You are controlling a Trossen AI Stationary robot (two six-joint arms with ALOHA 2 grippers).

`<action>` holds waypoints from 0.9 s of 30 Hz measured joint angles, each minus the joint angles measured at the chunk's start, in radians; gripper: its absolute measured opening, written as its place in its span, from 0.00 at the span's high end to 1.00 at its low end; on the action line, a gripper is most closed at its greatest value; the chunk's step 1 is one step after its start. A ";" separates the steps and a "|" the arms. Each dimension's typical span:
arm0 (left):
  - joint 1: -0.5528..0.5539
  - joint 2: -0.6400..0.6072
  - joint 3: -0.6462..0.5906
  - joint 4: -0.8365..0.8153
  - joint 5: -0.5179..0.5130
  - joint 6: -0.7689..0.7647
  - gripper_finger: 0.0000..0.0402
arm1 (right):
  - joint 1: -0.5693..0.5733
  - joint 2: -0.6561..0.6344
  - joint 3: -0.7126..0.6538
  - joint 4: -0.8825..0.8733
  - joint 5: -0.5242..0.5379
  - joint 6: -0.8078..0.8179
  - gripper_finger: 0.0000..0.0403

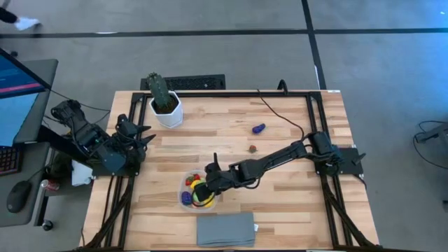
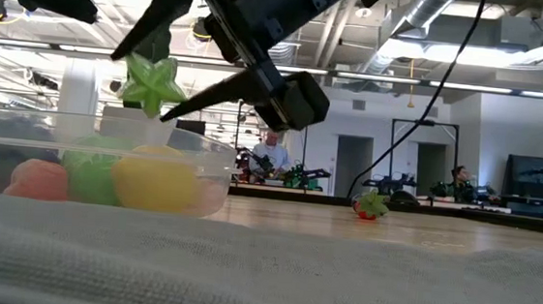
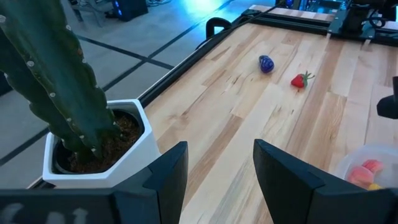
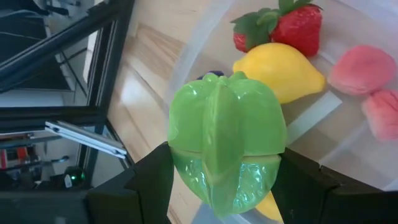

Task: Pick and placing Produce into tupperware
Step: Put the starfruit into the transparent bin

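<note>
The clear tupperware [image 1: 187, 201] stands near the table's front middle and holds several produce pieces, among them a strawberry [image 4: 286, 28], a lemon [image 4: 280, 71] and pink pieces [image 4: 360, 68]. Just above it hangs a green star-shaped fruit [image 2: 151, 82], with my right gripper [image 4: 227, 180] shut on it. On the bare table farther back lie a purple piece [image 1: 258, 128] and a small strawberry [image 1: 253, 148]. My left gripper [image 3: 217, 155] waits open at the table's left, beside the cactus pot. My right gripper pinches the green star fruit by two opposite sides [image 4: 180, 155] between its two fingers [image 4: 152, 180]. The fingers slant down at it from the table's right side. The fruit hangs clear above the produce in the tupperware [image 2: 86, 162], touching nothing else.
A tall green cactus [image 1: 159, 89] in a white pot [image 1: 168, 112] stands at the back left, close to the left gripper. A folded grey cloth [image 1: 225, 229] lies at the front edge beside the tupperware. Black frame rails [image 1: 315, 112] run along the table's sides.
</note>
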 joint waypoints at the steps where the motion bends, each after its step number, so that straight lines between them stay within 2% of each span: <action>1: 0.000 0.000 0.000 0.000 0.000 0.000 0.57 | 0.000 -0.001 0.000 0.000 0.000 0.000 0.38; 11: 0.000 0.000 0.000 0.000 0.000 0.000 0.57 | -0.004 -0.001 0.000 -0.002 0.000 -0.017 0.37; 21: 0.000 0.000 0.000 0.000 0.000 -0.001 0.57 | -0.005 -0.001 0.000 0.001 0.000 -0.031 0.19; 27: 0.000 0.000 0.000 0.000 0.000 -0.001 0.57 | -0.010 -0.009 0.000 -0.005 0.000 -0.058 0.12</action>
